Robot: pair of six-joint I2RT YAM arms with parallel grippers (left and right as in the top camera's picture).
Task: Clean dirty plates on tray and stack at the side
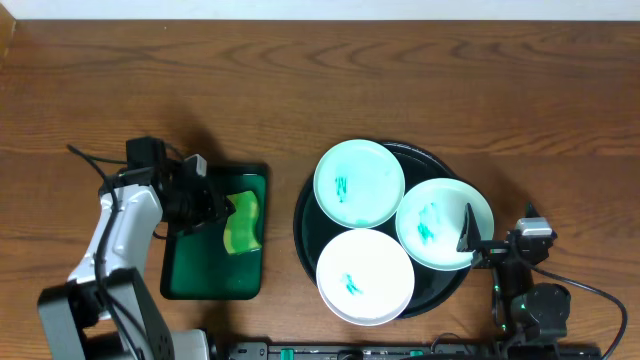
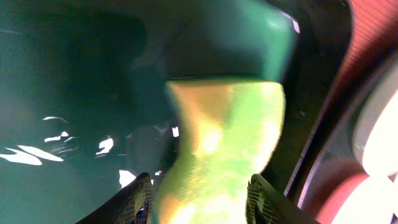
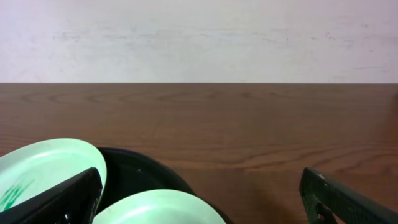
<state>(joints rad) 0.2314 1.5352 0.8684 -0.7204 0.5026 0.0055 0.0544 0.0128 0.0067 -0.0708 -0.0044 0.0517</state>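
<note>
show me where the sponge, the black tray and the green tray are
sponge (image 1: pixel 243 222), overhead view, middle of its yellow-green top
black tray (image 1: pixel 422 165), overhead view, bare strip beside the rim, behind the plates
green tray (image 1: pixel 210 272), overhead view, bare floor beside the sponge

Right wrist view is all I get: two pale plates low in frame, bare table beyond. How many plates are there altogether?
Observer: Three plates, all on the round black tray, each with teal scribbles in its middle.
Operator: Where is the left arm?
Observer: The left gripper is down in a small green tray beside the black one.
Operator: Doing what?
Observer: Its fingers flank a yellow-green sponge; whether they squeeze it, I cannot tell.
</note>
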